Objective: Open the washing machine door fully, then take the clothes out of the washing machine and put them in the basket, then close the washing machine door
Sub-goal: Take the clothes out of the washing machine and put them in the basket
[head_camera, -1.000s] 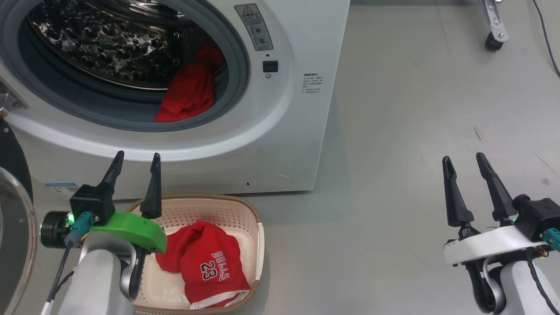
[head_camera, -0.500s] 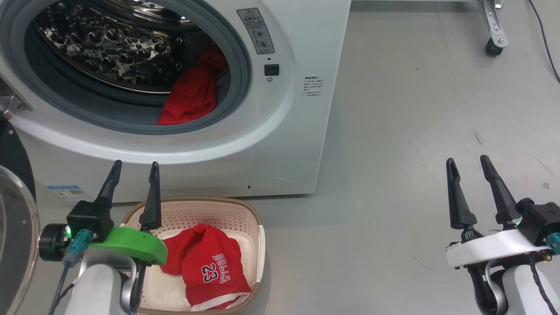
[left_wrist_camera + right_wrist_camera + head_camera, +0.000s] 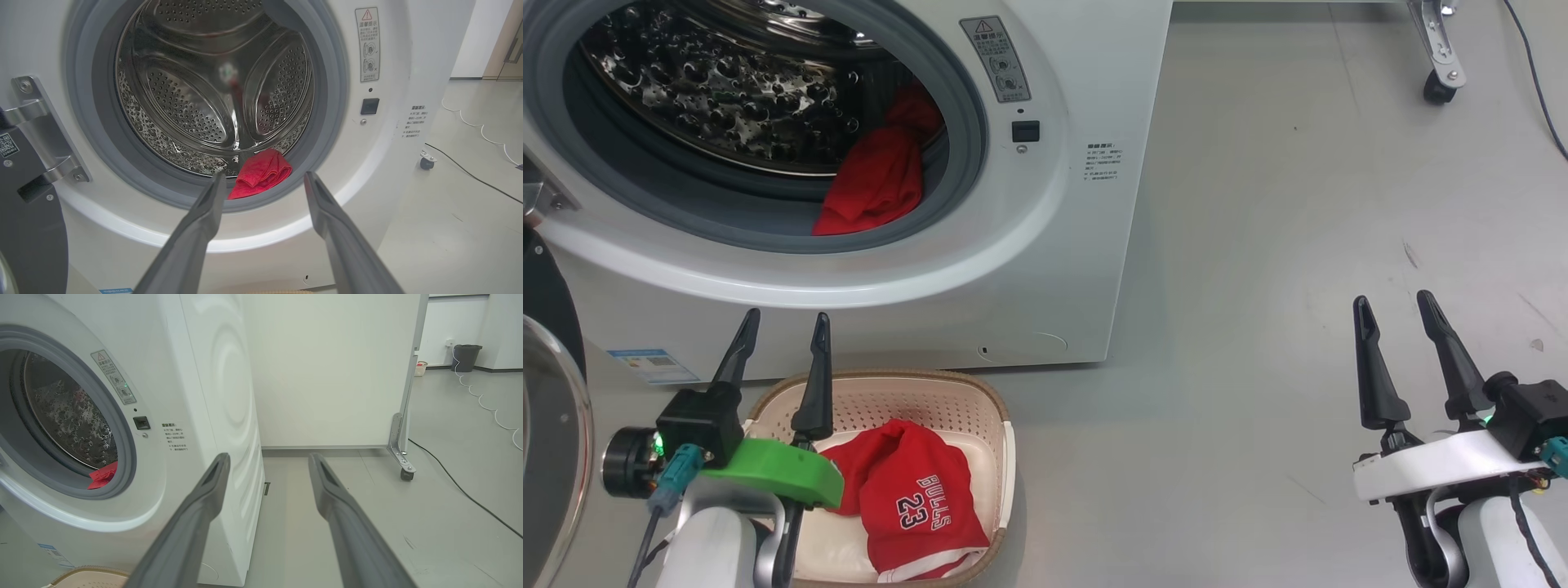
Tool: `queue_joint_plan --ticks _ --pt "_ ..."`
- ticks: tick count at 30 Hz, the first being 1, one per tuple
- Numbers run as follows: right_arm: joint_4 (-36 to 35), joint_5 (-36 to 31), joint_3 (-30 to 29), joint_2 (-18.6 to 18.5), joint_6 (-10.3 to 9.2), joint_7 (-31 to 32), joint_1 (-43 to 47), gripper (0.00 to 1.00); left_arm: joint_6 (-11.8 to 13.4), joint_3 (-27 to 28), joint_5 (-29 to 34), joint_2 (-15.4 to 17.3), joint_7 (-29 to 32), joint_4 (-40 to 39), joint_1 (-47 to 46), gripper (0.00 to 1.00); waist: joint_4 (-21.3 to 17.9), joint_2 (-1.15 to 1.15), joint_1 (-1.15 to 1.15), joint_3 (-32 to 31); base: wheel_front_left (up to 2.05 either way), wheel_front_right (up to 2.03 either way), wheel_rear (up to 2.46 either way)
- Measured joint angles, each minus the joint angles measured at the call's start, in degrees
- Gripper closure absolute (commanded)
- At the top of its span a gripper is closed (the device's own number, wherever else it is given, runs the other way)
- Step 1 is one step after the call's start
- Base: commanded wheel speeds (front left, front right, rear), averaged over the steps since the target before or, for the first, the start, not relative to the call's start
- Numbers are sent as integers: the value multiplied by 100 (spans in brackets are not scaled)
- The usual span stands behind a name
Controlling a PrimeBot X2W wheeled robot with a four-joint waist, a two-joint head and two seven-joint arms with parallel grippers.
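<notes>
The white washing machine [image 3: 1086, 73] stands with its door [image 3: 551, 457] swung wide at the far left. A red garment [image 3: 878, 184] lies on the grey seal at the drum's lower right; the left wrist view has this garment [image 3: 261, 173] between its fingers, farther off. The cream basket [image 3: 1005, 441] sits on the floor before the machine with the red "BULLS 23" jersey [image 3: 915, 490] in it. My left gripper [image 3: 783, 320] hangs open and empty over the basket's left end. My right gripper [image 3: 1392, 304] stands open and empty over bare floor at the right.
A white panel on a castor foot [image 3: 1436, 82] stands at the back right, with a black cable [image 3: 1535, 73] trailing on the grey floor. A dark bin [image 3: 466, 357] stands by the far wall. Open floor lies right of the machine.
The left gripper has barely changed height and shifted slightly right. The right arm has hardly moved. The view has shifted slightly.
</notes>
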Motion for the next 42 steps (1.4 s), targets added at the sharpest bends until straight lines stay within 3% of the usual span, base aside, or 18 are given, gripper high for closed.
queue_joint_plan --ticks 42 --pt "-77 0 29 29 0 0 83 0 154 -191 -158 0 0 -352 233 0 -49 0 0 59 0 0 0"
